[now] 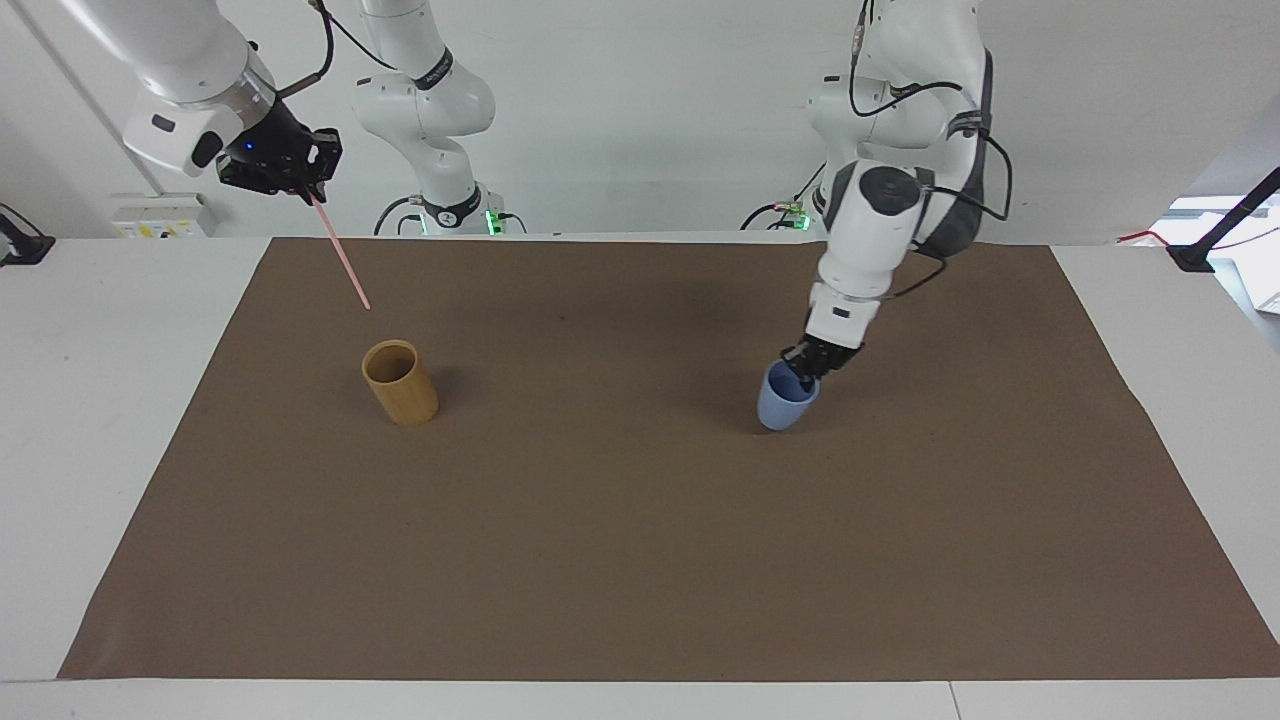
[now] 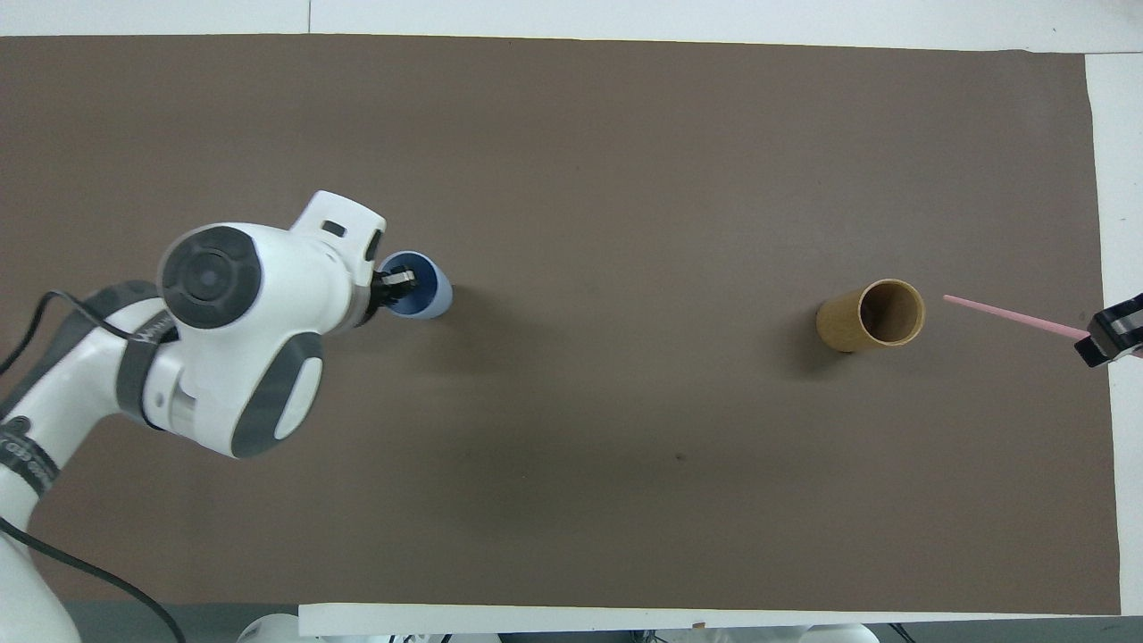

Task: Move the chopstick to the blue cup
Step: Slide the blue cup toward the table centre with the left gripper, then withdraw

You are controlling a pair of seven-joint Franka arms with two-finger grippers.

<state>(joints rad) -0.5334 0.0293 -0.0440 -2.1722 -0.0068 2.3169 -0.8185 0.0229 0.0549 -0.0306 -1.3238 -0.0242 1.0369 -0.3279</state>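
Note:
The pale pink chopstick (image 1: 342,255) hangs slanted from my right gripper (image 1: 306,190), which is shut on its top end, high over the mat's edge at the right arm's end. Its lower tip is clear of the tan bamboo cup (image 1: 400,383). In the overhead view the chopstick (image 2: 1013,315) runs from the right gripper (image 2: 1107,338) toward the bamboo cup (image 2: 871,315). My left gripper (image 1: 805,365) is shut on the rim of the light-blue cup (image 1: 785,402), which is tilted and low over the mat. The overhead view also shows the blue cup (image 2: 429,288) with the left gripper (image 2: 397,284) at its rim.
A brown mat (image 1: 640,520) covers most of the white table (image 1: 80,420). The bamboo cup stands upright on it toward the right arm's end. The two cups are roughly level with each other, with bare mat between them.

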